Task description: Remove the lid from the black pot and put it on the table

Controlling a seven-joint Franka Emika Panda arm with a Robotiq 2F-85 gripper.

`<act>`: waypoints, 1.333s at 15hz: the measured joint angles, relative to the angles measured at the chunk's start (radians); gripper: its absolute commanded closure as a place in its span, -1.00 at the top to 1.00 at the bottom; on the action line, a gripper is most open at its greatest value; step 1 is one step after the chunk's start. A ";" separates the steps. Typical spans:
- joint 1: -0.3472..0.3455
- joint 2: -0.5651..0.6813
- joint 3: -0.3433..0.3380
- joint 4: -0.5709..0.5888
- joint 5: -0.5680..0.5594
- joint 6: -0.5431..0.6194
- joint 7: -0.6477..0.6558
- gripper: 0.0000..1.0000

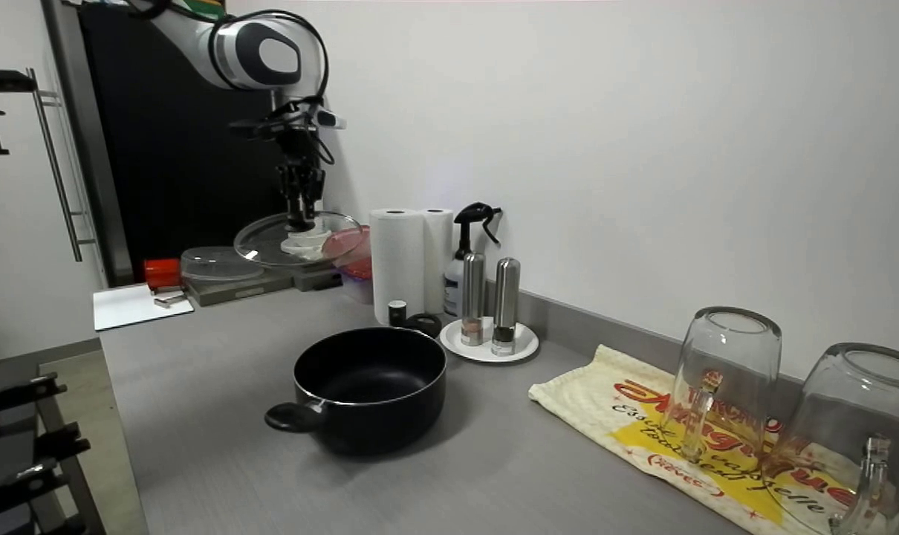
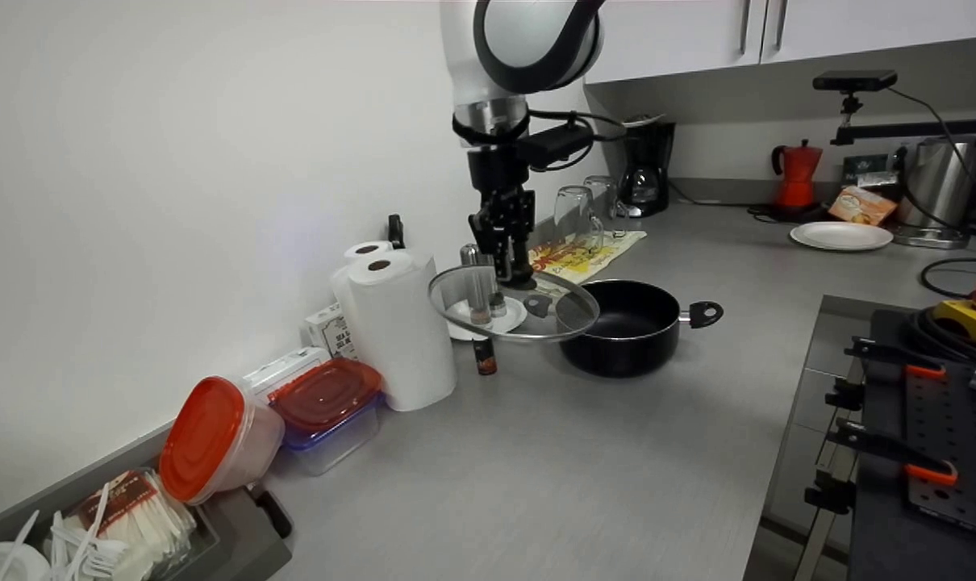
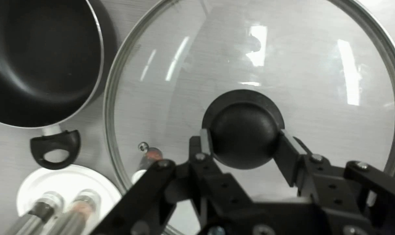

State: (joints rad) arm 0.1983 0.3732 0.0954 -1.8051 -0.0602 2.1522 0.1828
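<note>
The lid (image 1: 260,245) is round clear glass with a metal-edged rim and a black knob. My gripper (image 3: 244,135) is shut on the lid's knob, one finger on each side. The lid (image 2: 528,324) hangs in the air, slightly tilted, apart from the pot. The black pot (image 1: 368,427) stands uncovered on the grey table (image 1: 219,416); its inside looks empty. In an exterior view the lid overlaps the left edge of the pot (image 2: 629,351). In the wrist view the pot (image 3: 47,65) is at upper left, beside the lid (image 3: 158,107).
Paper towel rolls (image 2: 403,339), a spray bottle (image 1: 453,286) and a white tray (image 1: 527,343) with two steel grinders stand along the wall. A small dark bottle (image 2: 485,357) is near the tray. Plastic containers (image 2: 327,395) stand at the left. Glass mugs (image 1: 724,386) stand on a cloth (image 1: 591,379).
</note>
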 measured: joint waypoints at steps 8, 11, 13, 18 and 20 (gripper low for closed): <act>0.246 0.272 0.054 0.204 -0.193 -0.039 0.021 -0.51; 0.282 0.407 0.029 0.282 -0.223 -0.009 0.034 -0.51; 0.289 0.489 0.012 0.333 -0.223 -0.001 0.034 -0.51; 0.289 0.623 -0.016 0.443 -0.223 -0.003 0.034 -0.51; 0.289 0.654 -0.021 0.482 -0.223 -0.007 0.034 -0.51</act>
State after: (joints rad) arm 0.4869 1.0268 0.0744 -1.3226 -0.2830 2.1454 0.2171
